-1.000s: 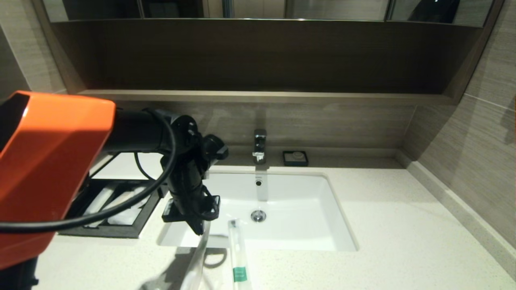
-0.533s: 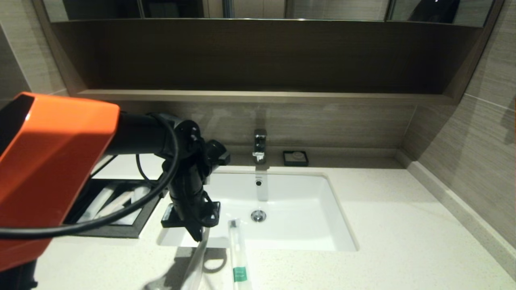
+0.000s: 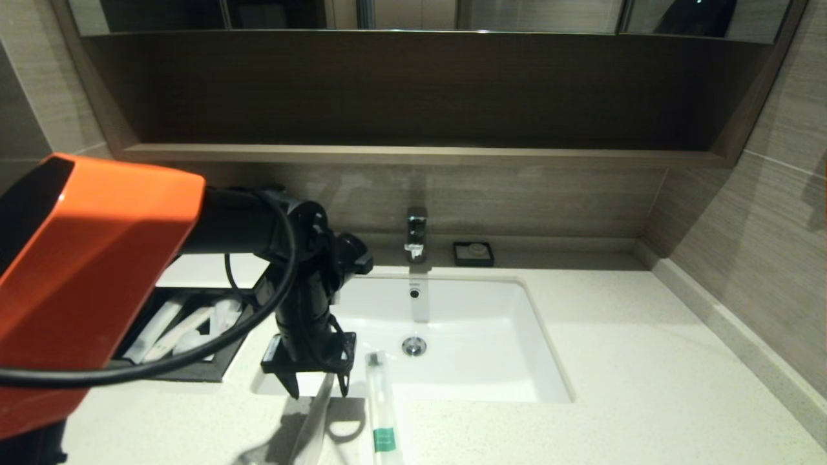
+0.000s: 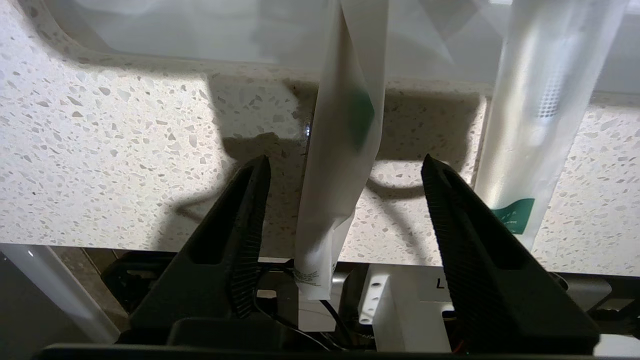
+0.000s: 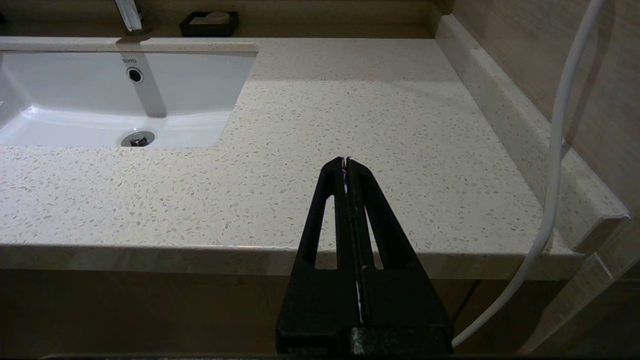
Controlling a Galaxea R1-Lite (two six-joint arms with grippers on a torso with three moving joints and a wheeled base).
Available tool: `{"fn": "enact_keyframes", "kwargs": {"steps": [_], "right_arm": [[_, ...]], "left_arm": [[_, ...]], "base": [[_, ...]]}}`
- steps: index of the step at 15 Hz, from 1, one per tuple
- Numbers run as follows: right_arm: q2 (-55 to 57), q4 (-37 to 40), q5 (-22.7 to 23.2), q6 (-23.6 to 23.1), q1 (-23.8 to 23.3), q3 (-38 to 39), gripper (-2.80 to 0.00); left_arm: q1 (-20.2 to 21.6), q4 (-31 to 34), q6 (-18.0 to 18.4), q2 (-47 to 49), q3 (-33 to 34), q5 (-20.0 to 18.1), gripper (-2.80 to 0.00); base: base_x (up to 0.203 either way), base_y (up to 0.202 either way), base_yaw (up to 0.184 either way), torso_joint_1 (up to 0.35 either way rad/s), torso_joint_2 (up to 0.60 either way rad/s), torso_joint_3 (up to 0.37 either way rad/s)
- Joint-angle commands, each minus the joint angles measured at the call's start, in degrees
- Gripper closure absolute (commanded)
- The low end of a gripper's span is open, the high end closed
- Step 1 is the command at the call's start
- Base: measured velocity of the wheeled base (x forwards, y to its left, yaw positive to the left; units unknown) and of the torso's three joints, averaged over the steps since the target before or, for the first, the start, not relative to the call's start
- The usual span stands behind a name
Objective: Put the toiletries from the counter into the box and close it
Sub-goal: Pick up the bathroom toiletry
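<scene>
L gripper (image 3: 318,389) over front edge of the pale cream speckled stone counter (image 3: 614,361), jaws spread wide, nothing clamped. Slim stick in translucent white wrapper (image 4: 334,165) sits between the fingers, no pad contact visible. 2nd wrapped stick w/ green label band (image 3: 382,413) lies just beside it, tip at rim of the white rectangular sink (image 3: 517,336). Low black box w/ pulled-out drawer (image 3: 223,361) at counter's left, drawer open w/ several white wrapped items inside. R gripper (image 5: 346,165) parked by counter front edge, fingers pressed together, empty.
</scene>
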Motion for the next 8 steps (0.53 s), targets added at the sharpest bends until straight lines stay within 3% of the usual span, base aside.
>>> {"fn": "enact_keyframes", "kwargs": {"steps": [1, 8], "right_arm": [[0.0, 0.0, 0.0, 0.0, 0.0, 0.1, 0.00], [0.0, 0.0, 0.0, 0.0, 0.0, 0.1, 0.00]], "left_arm": [[-0.4, 0.2, -0.2, 0.4, 1.0, 0.0, -2.80], [-0.4, 0.0, -0.3, 0.9, 2.2, -1.2, -2.80]], "base": [[0.000, 0.000, 0.000, 0.000, 0.00, 0.000], [0.000, 0.000, 0.000, 0.000, 0.00, 0.000]]}}
